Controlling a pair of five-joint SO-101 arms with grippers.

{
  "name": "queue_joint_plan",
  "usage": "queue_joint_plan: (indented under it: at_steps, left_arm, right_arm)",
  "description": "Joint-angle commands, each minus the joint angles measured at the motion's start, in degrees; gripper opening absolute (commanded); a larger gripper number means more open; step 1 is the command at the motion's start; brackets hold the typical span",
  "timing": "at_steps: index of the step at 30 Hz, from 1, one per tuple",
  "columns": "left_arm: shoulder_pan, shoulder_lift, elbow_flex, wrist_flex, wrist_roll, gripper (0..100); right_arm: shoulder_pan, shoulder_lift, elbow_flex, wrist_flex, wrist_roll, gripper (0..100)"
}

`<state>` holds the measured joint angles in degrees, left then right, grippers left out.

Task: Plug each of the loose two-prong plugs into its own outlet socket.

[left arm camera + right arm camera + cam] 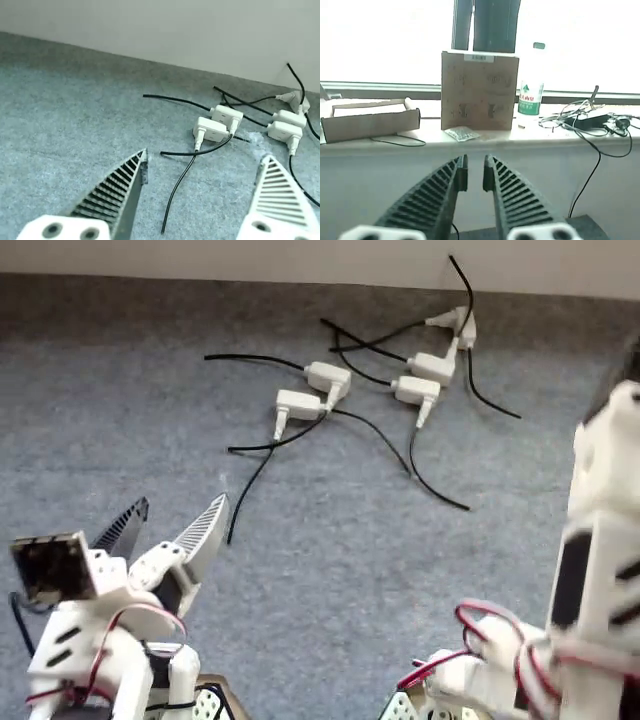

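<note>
Several white plug and socket pieces on black cords lie on the grey carpet near the far wall. One pair [310, 388] lies at the middle, seen closer as the two white blocks [217, 124]. A second cluster [428, 375] lies to its right, and another white piece [455, 322] sits by the wall. My left gripper [183, 502] hovers low at the near left, open and empty, well short of the pair; its fingertips [144, 154] frame the cords. My right gripper [475, 161] is raised, its fingers almost together with nothing between them, facing a window sill.
Loose black cords [250, 475] trail across the carpet toward the left gripper. The right arm [600, 540] stands tall at the right edge. A cardboard box [479, 90], a bottle [531, 95] and a cable tangle [585, 120] sit on the sill.
</note>
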<state>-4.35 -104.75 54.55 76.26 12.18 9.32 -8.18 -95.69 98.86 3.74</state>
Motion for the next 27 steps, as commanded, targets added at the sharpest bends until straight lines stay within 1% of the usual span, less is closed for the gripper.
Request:
queue_joint_plan:
  at_steps: [1, 3, 5, 9, 12, 15, 18, 20, 24, 27]
  left_arm:
    - [0.9, 0.2, -7.3, 3.9, -2.9, 34]
    - [0.9, 0.2, -10.8, 7.2, -7.7, 34]
    - [0.9, 0.2, -13.9, 9.8, -11.1, 34]
    - [0.8, 0.2, -17.5, 13.5, -12.5, 34]
    - [0.7, 0.2, -17.5, 14.0, -12.5, 34]
    - [0.7, 0.2, -16.0, 14.1, -12.6, 34]
    - [0.7, 0.2, -12.0, 14.1, -12.7, 34]
    - [0.7, 0.2, -8.2, 13.6, -12.7, 34]
    - [0.9, 0.2, 0.8, 12.7, -12.7, 34]
    - [0.9, 0.3, 7.5, 8.0, -12.7, 34]
  right_arm:
    - [0.1, -8.4, -5.1, 2.6, -0.6, 6.2]
    - [0.1, -12.8, -1.8, 2.6, -2.5, 6.5]
    - [0.0, -18.4, 5.8, 2.6, -5.1, 6.6]
    - [0.0, -32.0, 31.0, 2.4, -8.9, 6.6]
    - [0.0, -42.4, 52.6, 2.3, -9.9, 6.6]
    - [-2.1, -50.5, 74.8, -0.7, -8.1, 6.6]
    - [-6.8, -57.1, 96.5, -4.7, -2.5, 6.6]
    - [-8.7, -61.2, 109.4, -8.1, 0.2, 6.6]
    - [-8.9, -69.4, 132.5, -18.5, 1.5, 6.6]
    - [-8.9, -74.9, 147.6, -26.1, 1.5, 6.6]
